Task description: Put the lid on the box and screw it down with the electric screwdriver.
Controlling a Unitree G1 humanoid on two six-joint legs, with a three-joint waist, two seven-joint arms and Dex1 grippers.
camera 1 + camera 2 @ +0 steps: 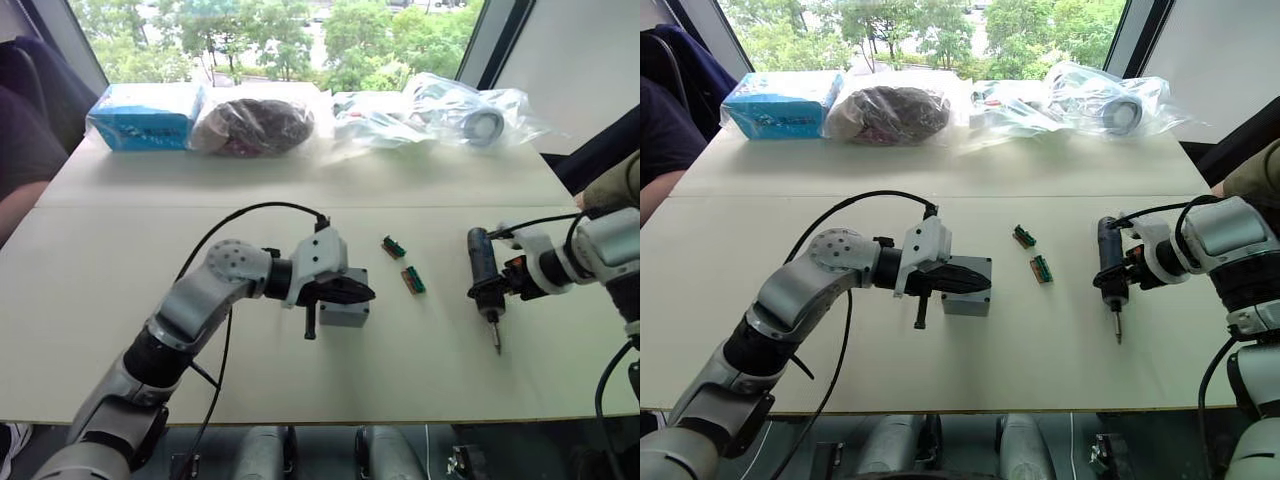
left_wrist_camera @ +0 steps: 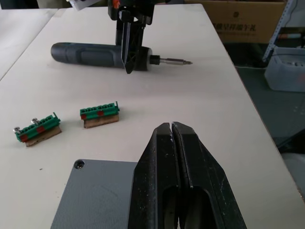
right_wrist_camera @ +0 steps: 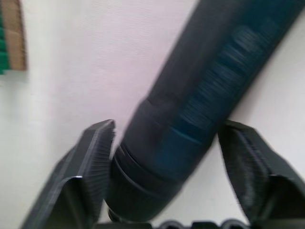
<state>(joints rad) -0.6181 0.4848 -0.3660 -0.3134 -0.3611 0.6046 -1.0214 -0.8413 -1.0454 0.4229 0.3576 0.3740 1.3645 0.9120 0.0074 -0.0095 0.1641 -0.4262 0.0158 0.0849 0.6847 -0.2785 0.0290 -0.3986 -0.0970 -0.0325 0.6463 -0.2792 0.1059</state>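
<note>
My right end effector straddles the electric screwdriver, its fingers spread to either side of the barrel and not yet squeezed onto it. The tool lies flat on the desk, well to the right of the box, long axis running away from me with the bit toward my edge. My left end effector, fingers pressed together, rests over the lid on that box, so the right arm is far nearer the tool.
</note>
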